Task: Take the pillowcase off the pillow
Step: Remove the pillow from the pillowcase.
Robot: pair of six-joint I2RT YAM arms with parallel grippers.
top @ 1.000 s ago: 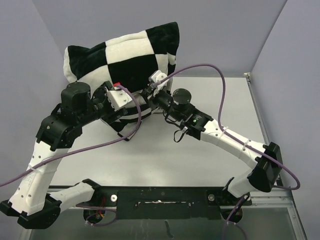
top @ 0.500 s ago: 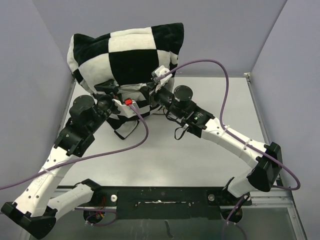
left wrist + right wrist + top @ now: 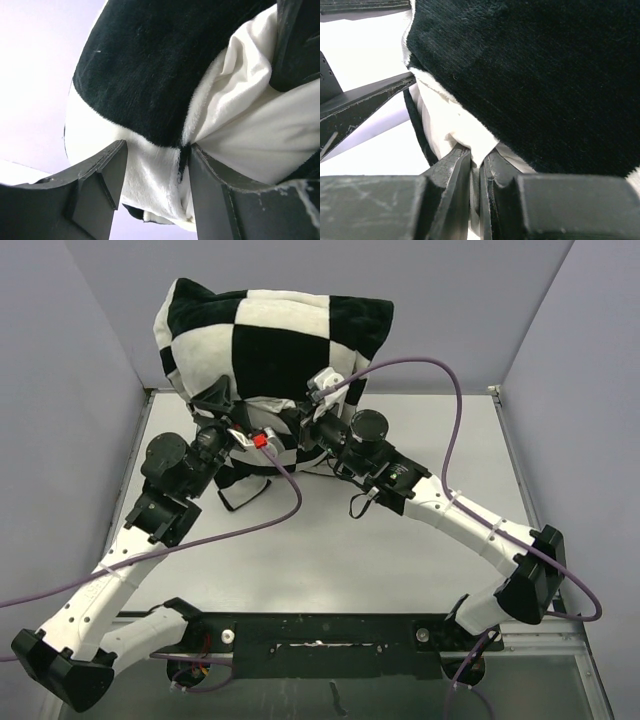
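The black-and-white checkered pillowcase (image 3: 280,330) is held up off the table at the back. My left gripper (image 3: 224,405) reaches up under its lower left edge. In the left wrist view the left gripper (image 3: 156,150) has a plush white fold of the pillowcase (image 3: 150,75) filling the gap and touching both fingers. Smooth white pillow (image 3: 260,125) fabric bulges out beside that fold. My right gripper (image 3: 302,425) is under the bundle's middle. In its wrist view the right gripper (image 3: 475,152) is shut on a peak of the white pillow (image 3: 455,120) below the black plush pillowcase (image 3: 545,75).
The grey table (image 3: 400,570) has purple walls close on the left, back and right. A purple cable (image 3: 440,375) arcs over the right arm and another (image 3: 200,540) droops across the left arm. The black base bar (image 3: 320,630) runs along the near edge.
The cased pillow has risen and shifted right toward the back wall. My left arm has swung up under it and its jaws have narrowed on the plush fold. The right gripper stayed shut.
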